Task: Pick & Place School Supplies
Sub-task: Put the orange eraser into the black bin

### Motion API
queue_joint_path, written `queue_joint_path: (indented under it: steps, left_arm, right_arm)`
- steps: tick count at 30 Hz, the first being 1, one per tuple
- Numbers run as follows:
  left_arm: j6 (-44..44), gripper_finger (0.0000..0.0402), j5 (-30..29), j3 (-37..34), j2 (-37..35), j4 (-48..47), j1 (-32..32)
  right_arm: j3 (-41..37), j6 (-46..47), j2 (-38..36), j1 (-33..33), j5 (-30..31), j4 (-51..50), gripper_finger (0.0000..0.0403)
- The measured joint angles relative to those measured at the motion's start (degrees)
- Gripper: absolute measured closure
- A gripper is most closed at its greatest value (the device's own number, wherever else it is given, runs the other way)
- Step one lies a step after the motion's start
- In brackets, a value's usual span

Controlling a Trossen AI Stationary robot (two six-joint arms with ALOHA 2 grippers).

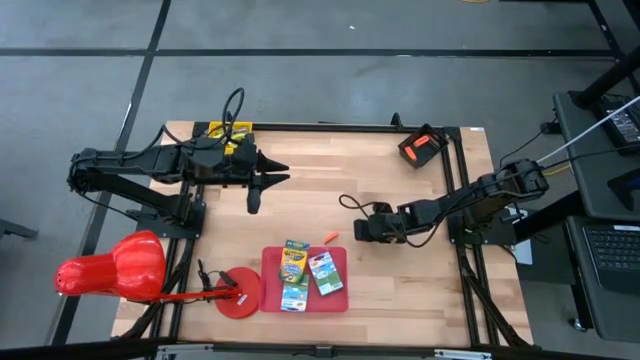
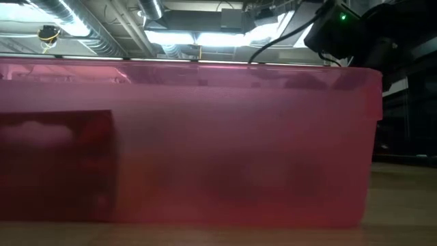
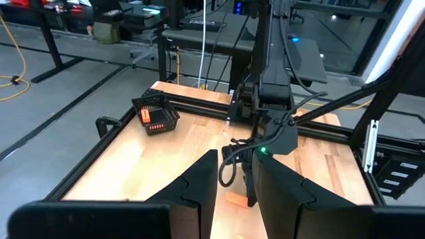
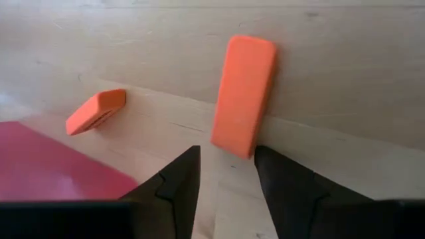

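Observation:
Two short orange sticks lie flat on the wooden table just off the red tray's far right corner. In the right wrist view the larger orange stick (image 4: pixel 242 96) is straight ahead and the smaller orange stick (image 4: pixel 96 111) lies off to one side. My right gripper (image 4: pixel 226 159) is open and low over the table, its fingertips just short of the larger stick's near end and touching nothing. From above, my right gripper (image 1: pixel 358 228) covers one stick and only the other orange stick (image 1: pixel 330 238) shows. A crayon box (image 1: pixel 293 262) and two green-white packs (image 1: pixel 326 272) lie in the red tray (image 1: pixel 272 262). My left gripper (image 1: pixel 272 172) waits open at the far left.
A big red cone (image 1: pixel 110 265) and a red disc (image 1: pixel 238 292) sit at the near left. A black basket with an orange item (image 1: pixel 422 147) stands at the far right corner. The tray wall (image 2: pixel 205 143) fills the low view. Bare wood lies between the two arms.

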Motion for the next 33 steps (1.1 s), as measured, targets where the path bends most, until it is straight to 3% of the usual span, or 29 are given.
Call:
queue_joint_path:
  steps: [9, 21, 33]
  left_arm:
    - [-0.2, 0.0309, 1.0, 0.0, 0.0, 0.0, 0.0]
    - [-0.5, 0.0309, 1.6, 0.0, 0.0, 0.0, 0.0]
    - [-0.5, 0.0309, 1.8, 0.0, 0.0, 0.1, 0.0]
  right_arm:
    - [-0.1, -1.7, 0.0, -2.7, 0.6, -0.9, 0.0283]
    - [0.1, -3.5, -3.7, -3.2, 5.8, -0.4, 0.0273]
    - [0.2, -5.8, -1.7, -3.4, 2.3, -2.0, 0.0270]
